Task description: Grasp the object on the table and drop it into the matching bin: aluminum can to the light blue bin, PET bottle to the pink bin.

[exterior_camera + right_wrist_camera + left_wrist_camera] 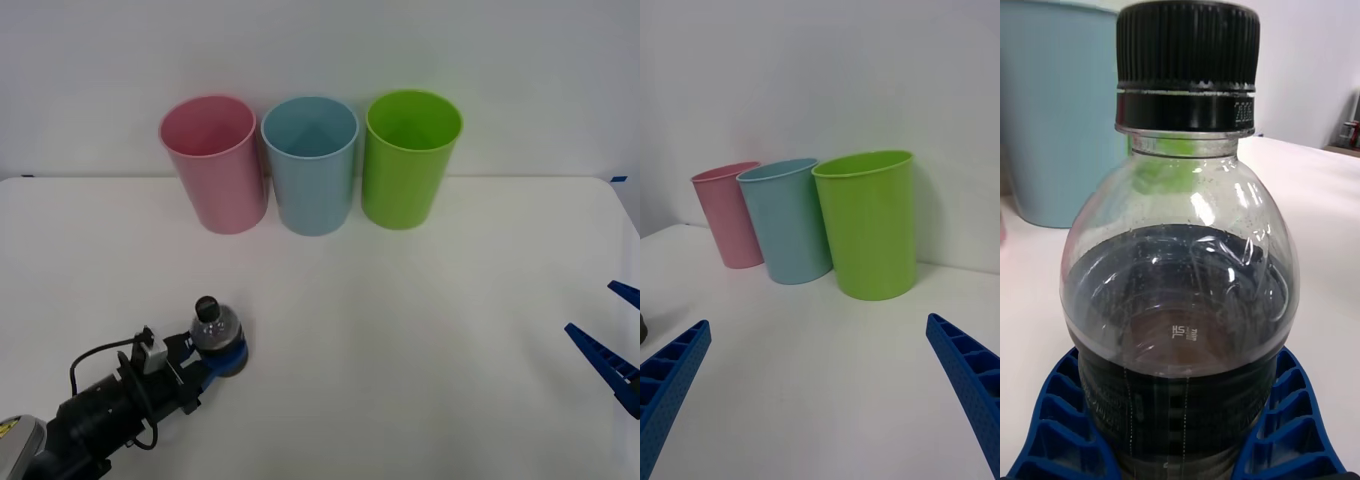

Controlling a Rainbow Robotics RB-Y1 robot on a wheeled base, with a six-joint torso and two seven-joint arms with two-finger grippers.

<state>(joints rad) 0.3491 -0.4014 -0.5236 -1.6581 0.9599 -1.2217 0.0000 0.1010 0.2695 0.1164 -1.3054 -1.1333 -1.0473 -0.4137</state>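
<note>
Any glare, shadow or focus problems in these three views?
Front view: even light, soft shadows under the pink bin and the PET bottle. Left wrist view: small highlights on the bottle's clear shoulder; the light blue bin behind is soft. Right wrist view: bins look sharp, the right gripper has its jaws sharp too at the corners.

The place looks like a lab test station, though little of the room shows: a bare white table (420,330) set against a plain white wall (320,50), with pink (214,163), light blue (311,165) and green (410,158) bins in a row.
</note>
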